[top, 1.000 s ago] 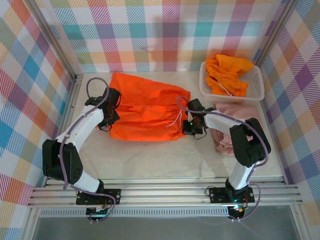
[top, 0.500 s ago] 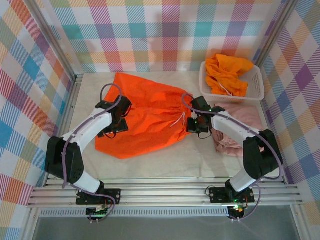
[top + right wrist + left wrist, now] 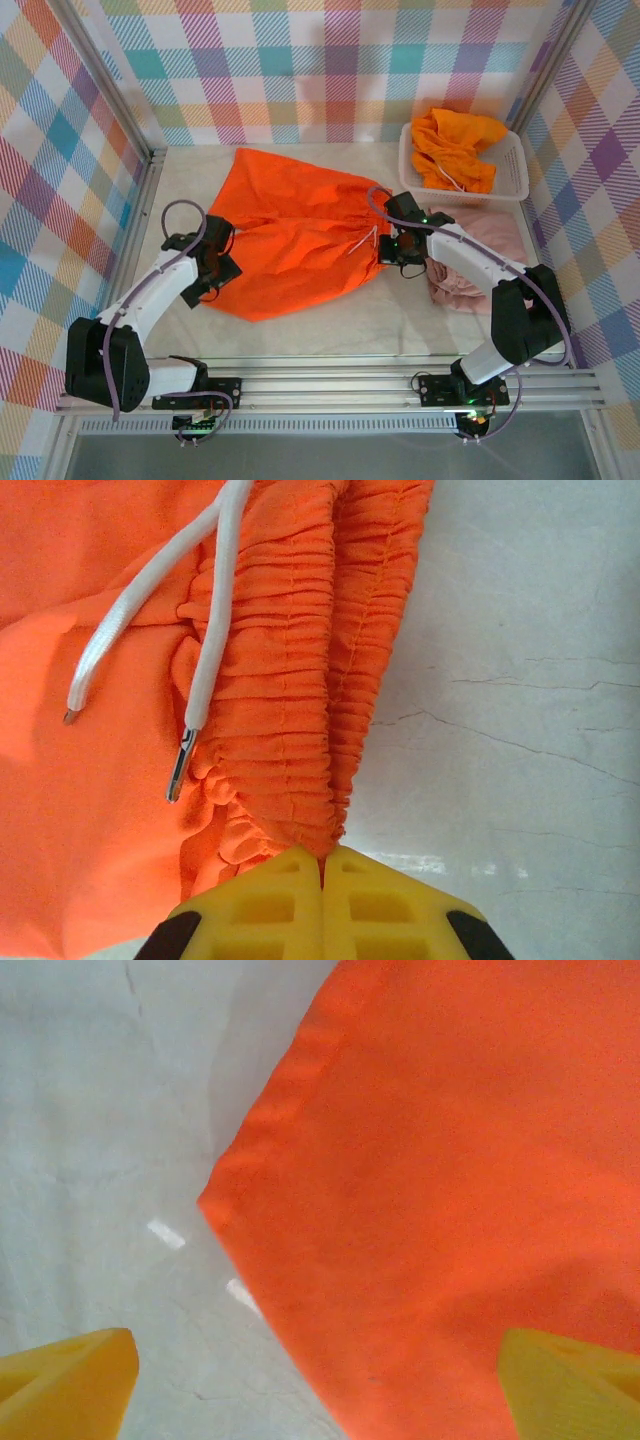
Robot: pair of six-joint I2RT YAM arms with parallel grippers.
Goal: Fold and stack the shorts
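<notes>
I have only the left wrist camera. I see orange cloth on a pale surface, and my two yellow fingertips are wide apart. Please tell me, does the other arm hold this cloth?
Observer: Yes. The right gripper is shut on the gathered elastic waist of the bright orange cloth shorts, beside the white drawstring.
Operator: Are there other shorts nearby?
Observer: One pair of dusty pink cloth shorts lies to the right of the orange pair, partly under the right arm.
Operator: And the rest?
Observer: A white plastic lattice basket in the far right corner holds crumpled orange shorts.
</notes>
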